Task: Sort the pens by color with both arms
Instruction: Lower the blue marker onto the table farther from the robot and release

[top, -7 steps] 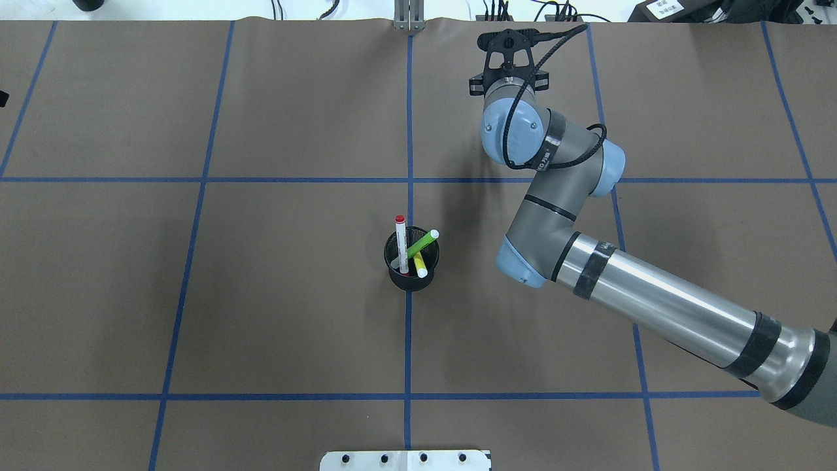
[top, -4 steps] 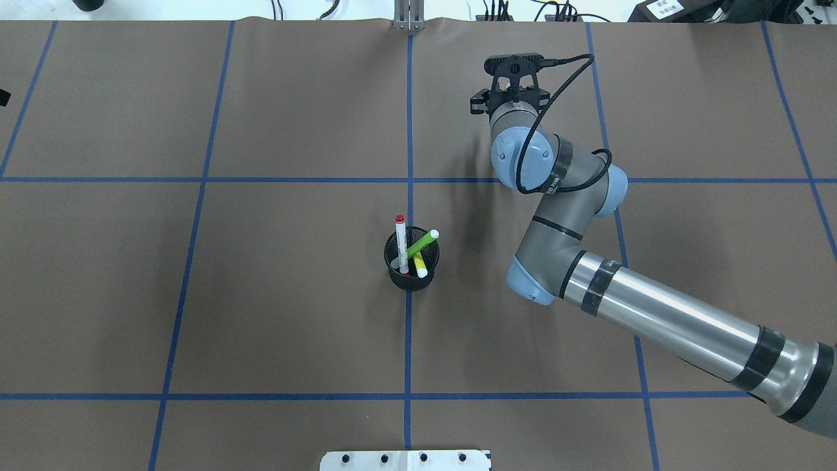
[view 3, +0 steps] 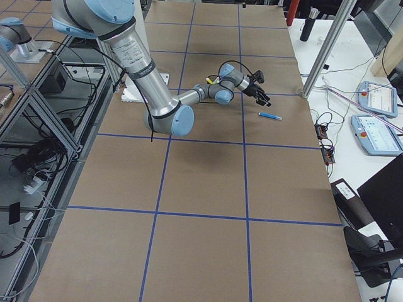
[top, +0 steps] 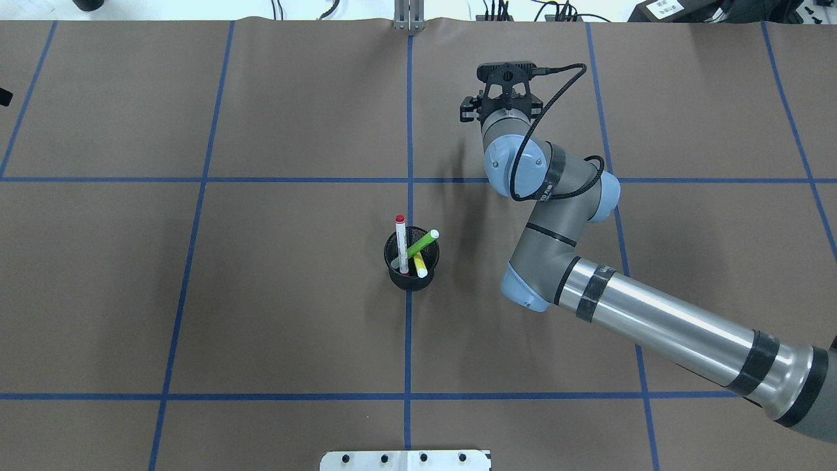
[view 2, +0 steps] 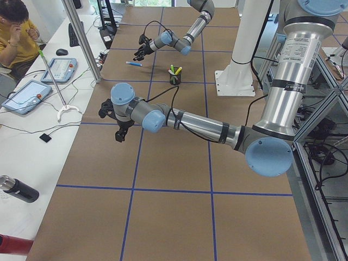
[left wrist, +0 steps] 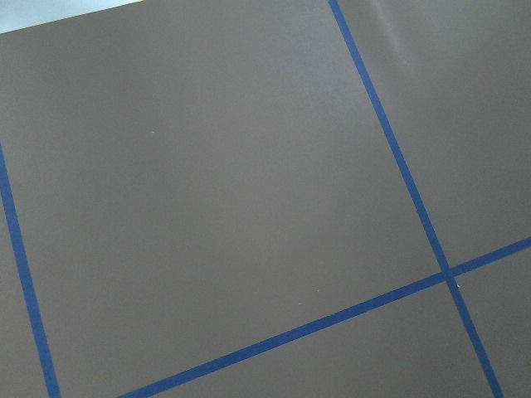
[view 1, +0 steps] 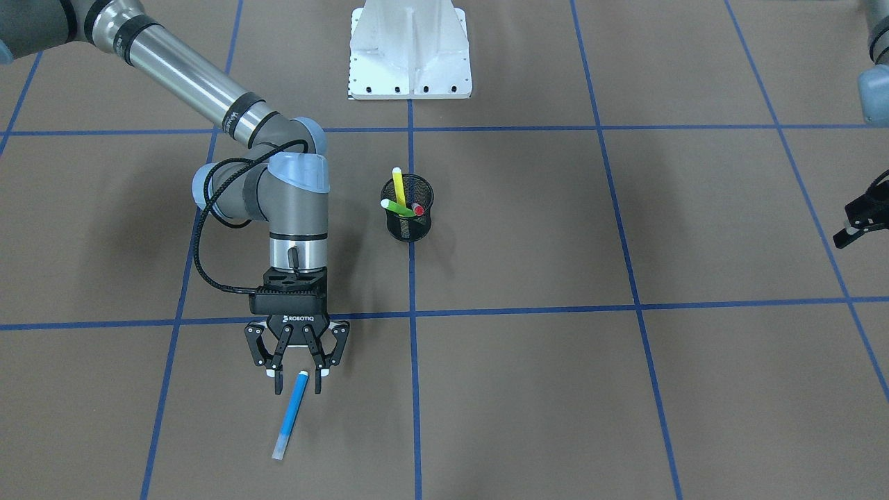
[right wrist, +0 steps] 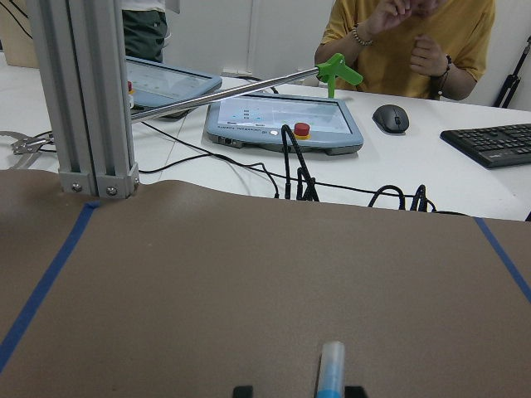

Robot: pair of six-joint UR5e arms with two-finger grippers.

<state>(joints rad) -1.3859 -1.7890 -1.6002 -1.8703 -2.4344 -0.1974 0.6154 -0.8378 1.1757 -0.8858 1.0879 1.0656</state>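
Note:
My right gripper (view 1: pixel 298 384) is open and points forward at a slant over the far part of the table. The blue pen (view 1: pixel 289 414) lies flat on the brown table, its near end below the fingertips. In the right wrist view the blue pen (right wrist: pixel 332 369) lies between the two fingertips (right wrist: pixel 242 390). The black mesh cup (top: pixel 410 261) holds the white pen with a red cap (top: pixel 401 242), the green pen (top: pixel 422 243) and the yellow pen (top: pixel 419 263). My left gripper (view 1: pixel 858 222) is at the table's left end, only partly in view, and it is open.
The white pedestal base (view 1: pixel 410 52) stands at the robot's side of the table. Past the far edge stand an aluminium post (right wrist: pixel 83 91) and a desk with tablets (right wrist: pixel 282 124), cables and a seated person (view 2: pixel 16 32). Blue tape lines cross the table.
My right wrist has drawn back from the far edge toward the robot, then shifted slightly left. The cup and its three pens have not moved.

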